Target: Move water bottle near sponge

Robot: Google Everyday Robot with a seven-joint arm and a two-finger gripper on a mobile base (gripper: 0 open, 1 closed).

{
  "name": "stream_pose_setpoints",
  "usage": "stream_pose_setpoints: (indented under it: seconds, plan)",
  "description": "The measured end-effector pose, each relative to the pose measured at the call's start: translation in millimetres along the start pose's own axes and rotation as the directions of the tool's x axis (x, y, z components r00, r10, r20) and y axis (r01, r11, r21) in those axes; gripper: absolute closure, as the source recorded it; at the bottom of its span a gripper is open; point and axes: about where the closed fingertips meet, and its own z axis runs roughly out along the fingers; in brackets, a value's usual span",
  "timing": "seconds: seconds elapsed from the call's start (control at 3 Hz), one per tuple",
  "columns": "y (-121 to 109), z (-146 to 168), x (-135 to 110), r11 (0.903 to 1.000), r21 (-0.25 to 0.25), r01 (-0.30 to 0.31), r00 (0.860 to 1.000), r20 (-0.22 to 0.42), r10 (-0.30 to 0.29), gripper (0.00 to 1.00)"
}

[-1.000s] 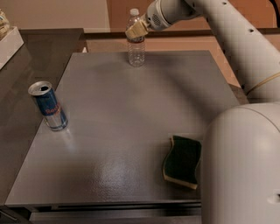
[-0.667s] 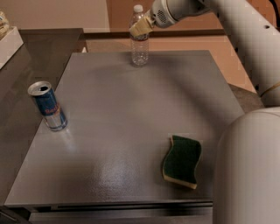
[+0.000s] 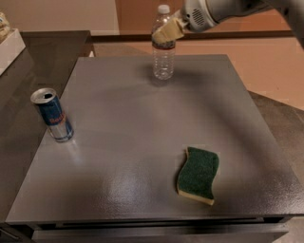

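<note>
Grey table (image 3: 142, 133) | water bottle (image 3: 164, 64) upright at far edge, sponge (image 3: 198, 174) well apart near front right | gripper (image 3: 165, 34) at bottle's shoulder, whether it pinches it I cannot tell | risk: so high a hold may tip the tall bottle.

Clear, glossy ribbed plastic in the water bottle (image 3: 164, 59), smooth white plastic on its cap (image 3: 163, 8). Looks matt and cream-coloured at the gripper (image 3: 165, 33), up against the bottle's shoulder. Gleams as printed metal on the can (image 3: 53, 117). Rough green scouring fibre over porous yellow foam in the sponge (image 3: 198, 174). Dull satin grey sheen across the table (image 3: 128, 128).
</note>
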Motion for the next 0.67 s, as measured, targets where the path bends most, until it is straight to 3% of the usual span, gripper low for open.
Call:
stream_pose_setpoints:
  seconds: [0.67]
  plan:
    - [73.3,-73.0,36.9,0.9973,-0.061,-0.041,0.999,-0.007,0.041,1.0]
